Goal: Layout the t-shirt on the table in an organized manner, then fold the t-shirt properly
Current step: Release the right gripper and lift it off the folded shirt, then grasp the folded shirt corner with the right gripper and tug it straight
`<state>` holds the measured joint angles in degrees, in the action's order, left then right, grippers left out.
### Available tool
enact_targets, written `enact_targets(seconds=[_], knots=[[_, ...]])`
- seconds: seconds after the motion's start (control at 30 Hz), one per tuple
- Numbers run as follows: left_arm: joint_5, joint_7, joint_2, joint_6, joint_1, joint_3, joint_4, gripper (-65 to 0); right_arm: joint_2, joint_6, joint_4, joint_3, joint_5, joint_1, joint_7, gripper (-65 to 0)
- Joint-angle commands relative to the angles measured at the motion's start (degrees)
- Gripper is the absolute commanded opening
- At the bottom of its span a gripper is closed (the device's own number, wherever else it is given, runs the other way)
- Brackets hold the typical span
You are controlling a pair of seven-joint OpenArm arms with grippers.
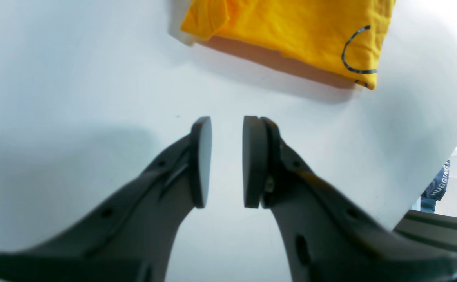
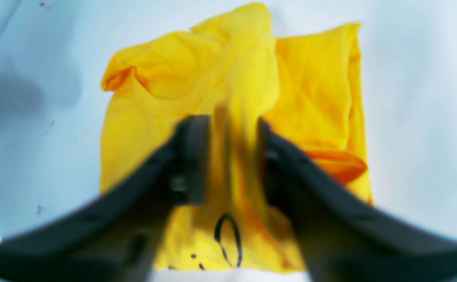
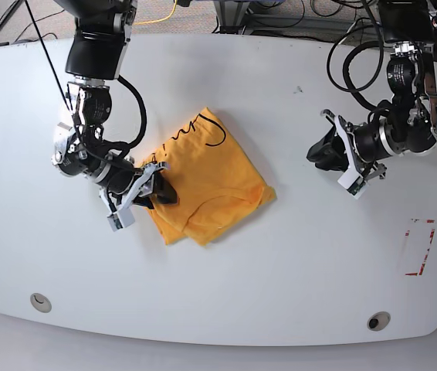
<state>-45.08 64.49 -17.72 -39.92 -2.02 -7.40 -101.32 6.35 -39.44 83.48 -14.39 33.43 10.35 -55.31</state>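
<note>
The right claw [image 2: 224,160] sat well above the folded orange-yellow t-shirt [image 3: 207,182], jaws parted a little with a raised ridge of cloth between them; whether they pinched it was unclear through the blur. The t-shirt lay left of centre on the white desk [image 3: 280,270] in the base view. The left claw [image 1: 226,160] hovered well apart, slightly open and empty.

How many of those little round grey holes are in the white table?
2. One round grey grommet sits near the table's front left corner in the base view, the other near the front right. The arms or t-shirt could hide more.
</note>
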Motion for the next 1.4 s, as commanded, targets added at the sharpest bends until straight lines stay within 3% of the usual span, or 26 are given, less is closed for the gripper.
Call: enact_targets(seconds=[0.0, 0.13, 0.27, 0.63, 0.73, 1.03, 1.1, 1.37], knots=[[-1.0, -1.0, -0.6, -0.1, 1.5, 0.8, -0.9, -52.5, 0.3, -0.6, 2.3, -0.1, 1.9, -0.2, 1.0, -28.9], [-1.0, -1.0, -0.6, -0.1, 2.3, 2.9, -0.9, -52.5, 0.6, -0.6, 7.6, -0.6, 1.7, -2.1, 0.9, -10.6], [-1.0, -1.0, -0.6, -0.1, 2.5, 4.3, -0.9, -52.5, 1.6, -0.6, 12.0, -1.2, 1.5, -2.8, 0.9, -0.3], [-1.0, -1.0, -0.6, -0.1, 2.5, 5.1, -0.9, -52.5, 6.5, -0.6, 11.9, -1.7, -0.1, -2.0, 1.3, 0.0], [-1.0, -1.0, -0.6, -0.1, 2.5, 5.1, -0.9, -52.5, 6.7, -0.6, 11.9, -1.5, -1.6, -2.0, 1.3, -7.0], [-1.0, -1.0, -0.6, -0.1, 2.5, 5.1, -0.8, -52.5, 6.3, -0.6, 10.8, 4.4, -10.4, -0.2, 3.7, -46.6], [-1.0, -1.0, -0.6, -0.1, 2.5, 5.1, -0.8, -52.5, 6.0, -0.6, 7.7, 5.4, -13.1, 0.2, 5.5, -50.1], [-1.0, -1.0, 0.5, -0.1, 2.5, 5.1, -0.8, -52.5, 4.8, -0.6, -7.1, 6.0, -20.1, 2.2, 16.5, -50.3]])
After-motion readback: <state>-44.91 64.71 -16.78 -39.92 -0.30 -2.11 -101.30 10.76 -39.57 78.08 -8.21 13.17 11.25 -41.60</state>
